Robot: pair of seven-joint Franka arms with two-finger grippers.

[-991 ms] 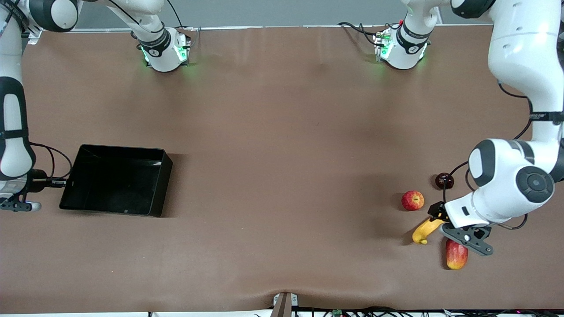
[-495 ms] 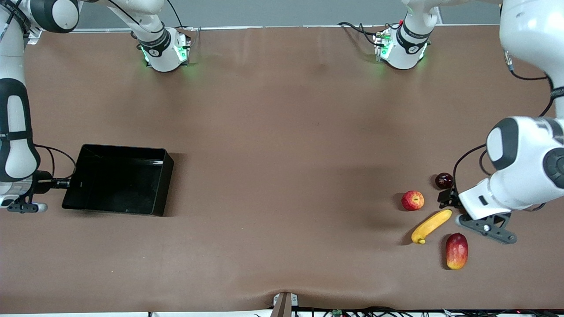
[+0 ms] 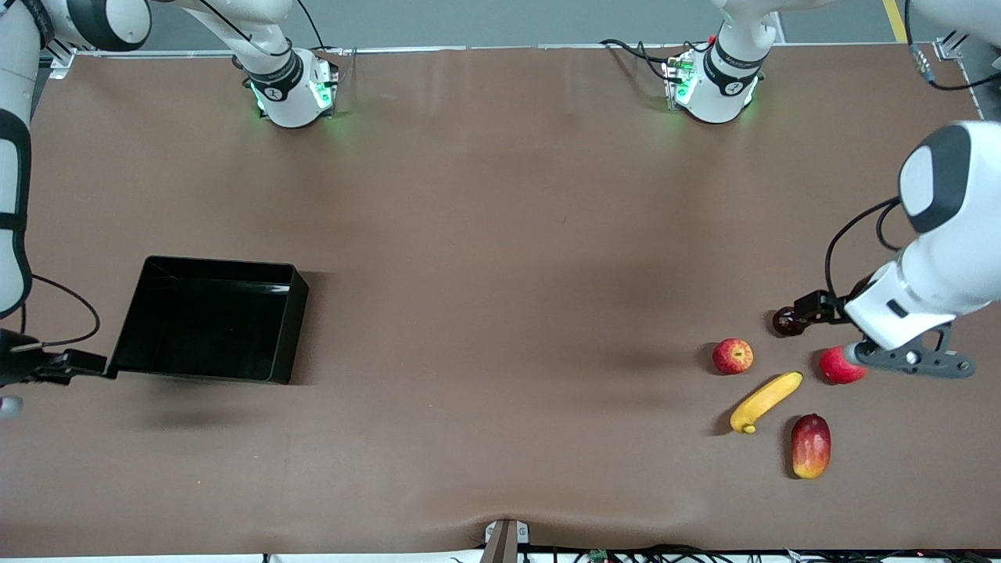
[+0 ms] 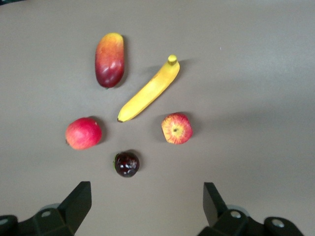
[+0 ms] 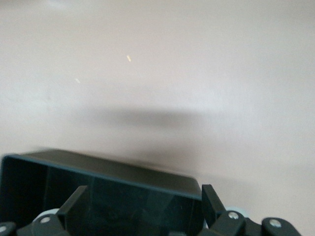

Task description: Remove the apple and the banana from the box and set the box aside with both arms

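The yellow banana (image 3: 766,401) lies on the table, with the red, yellow-streaked apple (image 3: 733,356) beside it and farther from the front camera. Both show in the left wrist view: the banana (image 4: 150,89) and the apple (image 4: 176,128). My left gripper (image 3: 809,306) is open and empty in the air by a small dark red fruit (image 3: 786,322); it also shows in its own view (image 4: 145,206). The black bin (image 3: 285,328) sits toward the right arm's end of the table. My right gripper (image 3: 82,363) is open at the bin's end corner. In its own view the right gripper (image 5: 145,206) is above the bin's wall (image 5: 113,172).
A plain red round fruit (image 3: 838,366) lies partly under the left wrist, and an oblong red-and-yellow mango (image 3: 811,446) lies nearest the front camera. The left wrist view shows the red fruit (image 4: 83,133), the mango (image 4: 110,59) and the dark fruit (image 4: 127,164).
My left gripper has drawn off the banana's end and risen toward the left arm's end, uncovering the plain red fruit. My right gripper has opened and risen off the bin's end wall toward the front camera.
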